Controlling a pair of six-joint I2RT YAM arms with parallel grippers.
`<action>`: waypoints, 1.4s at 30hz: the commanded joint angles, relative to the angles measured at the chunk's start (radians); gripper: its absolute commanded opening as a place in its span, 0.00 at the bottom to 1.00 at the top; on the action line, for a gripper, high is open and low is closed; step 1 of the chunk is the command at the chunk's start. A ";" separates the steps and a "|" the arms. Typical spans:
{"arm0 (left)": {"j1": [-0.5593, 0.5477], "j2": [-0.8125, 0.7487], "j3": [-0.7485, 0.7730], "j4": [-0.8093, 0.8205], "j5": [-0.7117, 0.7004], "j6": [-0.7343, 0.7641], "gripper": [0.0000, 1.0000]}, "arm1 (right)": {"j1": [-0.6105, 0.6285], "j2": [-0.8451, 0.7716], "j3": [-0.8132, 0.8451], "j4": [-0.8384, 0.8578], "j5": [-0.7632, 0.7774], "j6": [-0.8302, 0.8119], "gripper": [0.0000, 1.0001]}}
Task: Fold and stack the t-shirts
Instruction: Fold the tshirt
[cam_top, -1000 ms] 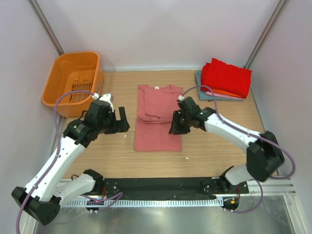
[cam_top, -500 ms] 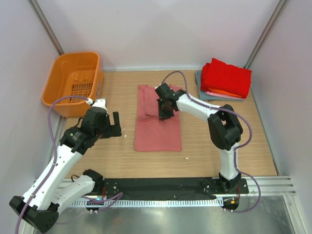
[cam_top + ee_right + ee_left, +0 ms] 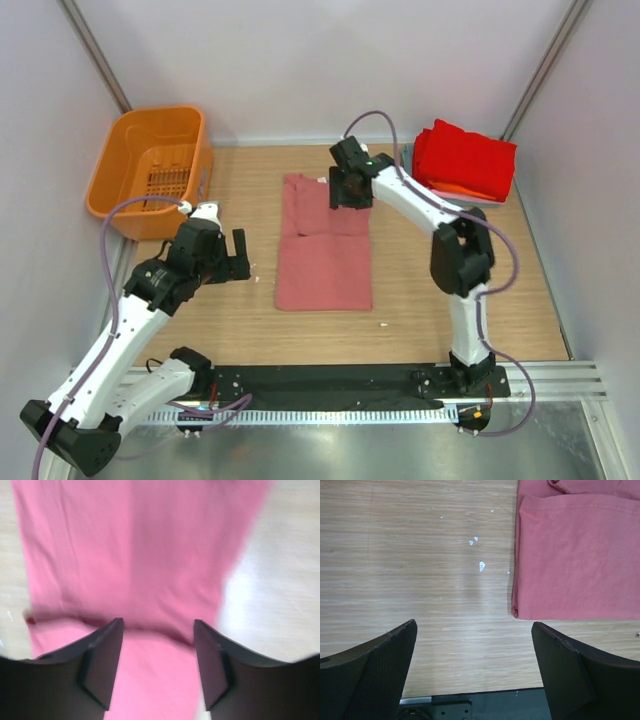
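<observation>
Pink shirt (image 3: 323, 262) lies folded on the table (image 3: 240, 190) — left gripper (image 3: 474, 629) beside it, fingers wide apart; right gripper (image 3: 157, 625) over it, fingers apart.

Basket (image 3: 104, 170) far left, flat shirt (image 3: 323, 260) centre, folded stack (image 3: 463, 160) right.

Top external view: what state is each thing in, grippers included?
salmon-pink t-shirt: folded to a long strip, lying flat, not stacked.
folded stack: piled in the far right corner, red t-shirt on top.
orange basket: upright, nothing visible inside.
left gripper: open, holding nothing, left of the strip.
right gripper: open, holding nothing, above the strip's collar end.
</observation>
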 commanded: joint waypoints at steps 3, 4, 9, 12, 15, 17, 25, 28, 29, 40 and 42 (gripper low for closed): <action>0.005 0.053 -0.012 0.061 0.184 -0.065 0.97 | -0.032 -0.532 -0.448 0.144 -0.081 0.034 0.80; 0.005 0.064 -0.024 0.083 0.215 -0.088 0.97 | -0.034 -0.583 -0.518 0.164 -0.110 0.066 0.83; 0.003 0.078 -0.200 0.253 0.355 -0.216 0.96 | -0.026 -0.827 -0.945 0.262 -0.310 0.184 0.84; 0.003 0.091 -0.302 0.354 0.393 -0.276 0.95 | -0.024 -0.974 -1.146 0.316 -0.354 0.240 0.84; 0.002 0.110 -0.369 0.440 0.409 -0.306 0.94 | -0.021 -1.059 -1.269 0.346 -0.370 0.261 0.83; 0.002 0.117 -0.411 0.476 0.413 -0.323 0.93 | -0.021 -1.073 -1.337 0.397 -0.403 0.281 0.80; 0.002 0.211 -0.486 0.568 0.400 -0.339 0.91 | -0.021 -0.987 -1.443 0.581 -0.422 0.318 0.70; 0.002 0.246 -0.503 0.599 0.400 -0.349 0.90 | -0.021 -0.937 -1.447 0.622 -0.426 0.317 0.64; 0.002 0.254 -0.506 0.611 0.398 -0.353 0.89 | -0.023 -0.926 -1.447 0.630 -0.428 0.315 0.61; -0.014 0.317 -0.543 0.703 0.423 -0.383 0.73 | -0.021 -0.857 -1.438 0.689 -0.457 0.314 0.44; -0.026 0.335 -0.537 0.708 0.414 -0.388 0.72 | -0.021 -0.852 -1.435 0.690 -0.462 0.312 0.41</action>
